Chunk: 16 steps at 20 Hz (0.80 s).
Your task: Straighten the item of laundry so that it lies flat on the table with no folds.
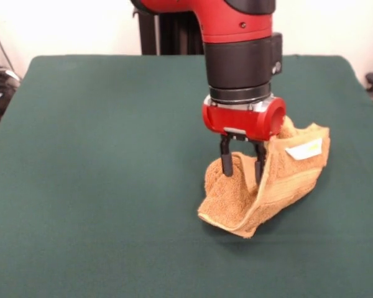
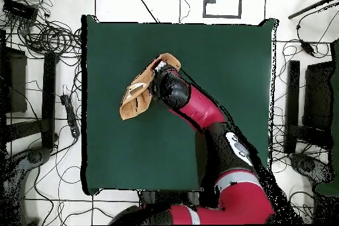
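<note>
Towel [image 1: 270, 180] bunched and folded at right-center of table [image 1: 99, 186]; tool [image 1: 242, 162] pinching a fold; flattening not done.

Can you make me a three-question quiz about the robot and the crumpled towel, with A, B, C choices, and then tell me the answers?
1. Where is the towel?
A. On the green table
B. On the floor
C. Hanging on the wall

2. What colour is the small label on the towel?
A. Blue
B. White
C. Black

3. How does the towel lie?
A. Flat and smooth
B. Rolled into a neat tube
C. Bunched up with folds

Answers:
1. A, the towel rests on the table, to the right of its middle in the front view.
2. B, the label shows white against the orange-tan cloth.
3. C, one side stands up folded beside the claw, whose two fingers press down into the towel.
</note>
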### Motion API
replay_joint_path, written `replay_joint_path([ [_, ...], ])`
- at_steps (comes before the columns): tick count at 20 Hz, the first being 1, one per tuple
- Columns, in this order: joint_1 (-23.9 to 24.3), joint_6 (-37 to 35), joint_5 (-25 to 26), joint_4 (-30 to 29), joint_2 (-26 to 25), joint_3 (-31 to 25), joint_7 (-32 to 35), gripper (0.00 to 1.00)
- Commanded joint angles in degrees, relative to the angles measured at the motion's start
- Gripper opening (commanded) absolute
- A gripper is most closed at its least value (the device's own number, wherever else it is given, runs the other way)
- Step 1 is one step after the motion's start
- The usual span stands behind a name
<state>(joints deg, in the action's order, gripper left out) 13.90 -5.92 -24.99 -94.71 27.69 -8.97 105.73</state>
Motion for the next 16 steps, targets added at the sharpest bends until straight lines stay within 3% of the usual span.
replay_joint_path([
  [1,1.5,2.6,1.9,-7.3,-1.3,-11.9,11.4,1.0],
  [16,5.3,7.4,5.0,-7.4,-2.8,-18.3,11.7,1.0],
])
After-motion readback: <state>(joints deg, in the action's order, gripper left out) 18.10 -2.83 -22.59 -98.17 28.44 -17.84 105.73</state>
